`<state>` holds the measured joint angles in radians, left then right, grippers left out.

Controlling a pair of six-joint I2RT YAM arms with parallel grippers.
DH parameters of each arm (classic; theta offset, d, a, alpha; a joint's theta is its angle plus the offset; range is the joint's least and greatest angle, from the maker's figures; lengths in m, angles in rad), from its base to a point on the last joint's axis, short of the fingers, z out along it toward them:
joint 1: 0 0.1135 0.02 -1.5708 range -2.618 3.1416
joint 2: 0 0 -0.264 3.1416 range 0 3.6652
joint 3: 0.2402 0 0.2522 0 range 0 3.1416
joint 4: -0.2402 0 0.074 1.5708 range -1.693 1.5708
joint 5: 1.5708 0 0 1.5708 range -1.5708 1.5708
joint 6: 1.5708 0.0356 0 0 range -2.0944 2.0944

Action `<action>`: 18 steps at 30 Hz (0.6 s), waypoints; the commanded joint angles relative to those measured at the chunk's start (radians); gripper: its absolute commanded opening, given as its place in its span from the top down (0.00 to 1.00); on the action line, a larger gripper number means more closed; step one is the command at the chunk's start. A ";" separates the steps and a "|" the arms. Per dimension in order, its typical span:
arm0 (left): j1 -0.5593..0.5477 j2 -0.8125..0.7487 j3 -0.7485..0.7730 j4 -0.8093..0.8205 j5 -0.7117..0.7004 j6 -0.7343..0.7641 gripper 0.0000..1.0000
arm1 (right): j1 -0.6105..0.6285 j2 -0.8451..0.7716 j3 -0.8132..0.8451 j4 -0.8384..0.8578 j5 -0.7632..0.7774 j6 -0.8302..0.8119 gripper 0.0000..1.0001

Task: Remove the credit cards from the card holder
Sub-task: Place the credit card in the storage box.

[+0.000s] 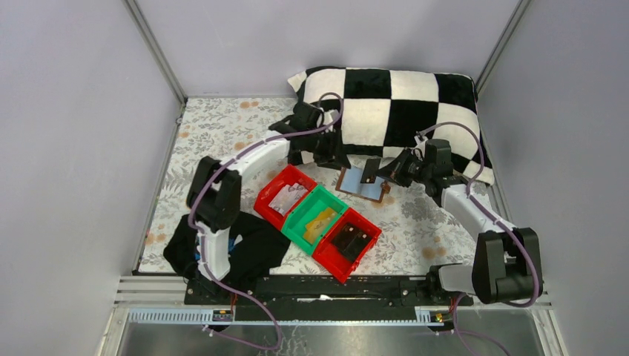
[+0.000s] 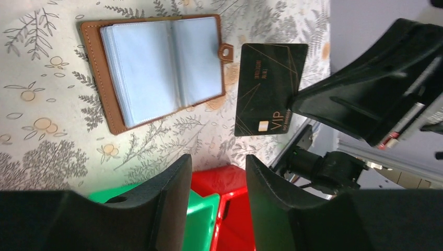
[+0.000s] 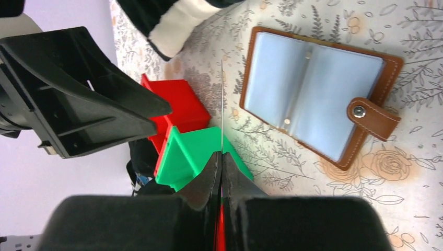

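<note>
My right hand (image 3: 221, 155) pinches card (image 2: 269, 89) | right wrist sees edge only, left wrist its black VIP face | my left hand (image 2: 218, 163) open

Top camera looks down from high behind; both wrist cameras sit close, probably tilted downward, both sharing the card holder (image 2: 156, 70).

We are seeing a table under a floral tablecloth (image 1: 215, 141) carrying a checkered pillow (image 1: 393, 104) at the far edge. An open card holder (image 1: 356, 184) is lying flat mid-table. A red bin (image 1: 274, 183), a green bin (image 1: 330, 194) and a second red bin (image 1: 363, 256) are sitting in a diagonal row, and a black cloth (image 1: 256, 248) is lying near the left corner.
</note>
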<state>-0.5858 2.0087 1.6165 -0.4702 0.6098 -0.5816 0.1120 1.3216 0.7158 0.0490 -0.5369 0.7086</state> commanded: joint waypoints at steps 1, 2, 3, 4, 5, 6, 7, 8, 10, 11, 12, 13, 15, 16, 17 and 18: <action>0.027 -0.141 -0.059 0.052 0.047 -0.006 0.53 | -0.003 -0.090 0.041 -0.064 -0.061 -0.012 1.00; 0.031 -0.166 -0.068 0.051 0.043 -0.007 0.53 | -0.003 -0.112 0.040 -0.107 -0.055 0.001 1.00; 0.035 -0.183 -0.074 0.049 0.037 -0.007 0.53 | -0.002 -0.135 0.038 -0.142 -0.053 0.016 1.00; 0.041 -0.199 -0.080 0.047 0.028 -0.007 0.53 | -0.001 -0.161 0.034 -0.181 -0.042 0.036 1.00; 0.045 -0.213 -0.086 0.046 0.018 -0.009 0.53 | 0.000 -0.192 0.024 -0.220 -0.035 0.060 1.00; 0.051 -0.228 -0.091 0.045 0.007 -0.011 0.53 | 0.003 -0.227 0.011 -0.246 -0.031 0.086 1.00; 0.056 -0.240 -0.097 0.046 -0.005 -0.011 0.53 | 0.008 -0.271 -0.005 -0.271 -0.021 0.117 1.00; 0.062 -0.252 -0.101 0.046 -0.019 -0.012 0.53 | 0.015 -0.314 -0.018 -0.298 -0.011 0.143 1.00; 0.071 -0.272 -0.115 0.046 -0.055 -0.010 0.53 | 0.032 -0.394 -0.035 -0.365 0.014 0.196 1.00; 0.075 -0.283 -0.124 0.046 -0.066 -0.012 0.53 | 0.040 -0.432 -0.044 -0.396 0.025 0.221 1.00; 0.077 -0.290 -0.131 0.046 -0.073 -0.013 0.53 | 0.052 -0.473 -0.051 -0.422 0.035 0.249 1.00; 0.078 -0.299 -0.138 0.046 -0.076 -0.015 0.53 | 0.065 -0.510 -0.056 -0.450 0.051 0.273 1.00; 0.078 -0.317 -0.160 0.053 -0.080 -0.017 0.53 | 0.093 -0.576 -0.062 -0.512 0.097 0.316 1.00; 0.079 -0.327 -0.176 0.059 -0.084 -0.021 0.53 | 0.108 -0.602 -0.072 -0.528 0.112 0.338 1.00; 0.078 -0.339 -0.190 0.065 -0.085 -0.024 0.53 | 0.122 -0.634 -0.085 -0.544 0.126 0.377 1.00; 0.078 -0.350 -0.205 0.072 -0.088 -0.029 0.53 | 0.136 -0.653 -0.099 -0.546 0.133 0.396 1.00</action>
<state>-0.5110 1.7348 1.4548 -0.4492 0.5533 -0.5957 0.2001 0.7437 0.6540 -0.3832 -0.4793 0.9684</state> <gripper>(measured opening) 0.473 0.017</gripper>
